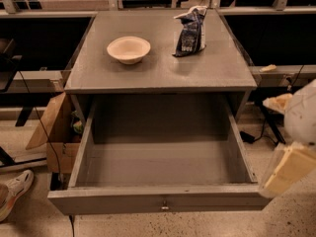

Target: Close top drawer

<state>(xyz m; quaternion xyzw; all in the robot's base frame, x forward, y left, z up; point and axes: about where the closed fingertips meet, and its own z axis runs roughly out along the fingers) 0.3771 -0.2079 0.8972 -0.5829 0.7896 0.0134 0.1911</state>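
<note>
The top drawer (118, 201) is a wide, shallow grey drawer, pulled far out of the grey cabinet (163, 73) toward me. Its inside is empty, and its flat front panel has a small brass knob (164, 205) in the middle. The two lower drawer fronts are hidden beneath it. My gripper (289, 167) is cream-coloured, on a white arm. It hangs at the right edge of the view, just outside the drawer's front right corner and apart from it. It holds nothing that I can see.
A cream bowl (128, 49) and a dark snack bag (190, 31) sit on the cabinet top. An open cardboard box (57, 132) stands left of the cabinet, and a person's shoe (12, 191) is at the lower left. Cables lie on the floor at the right.
</note>
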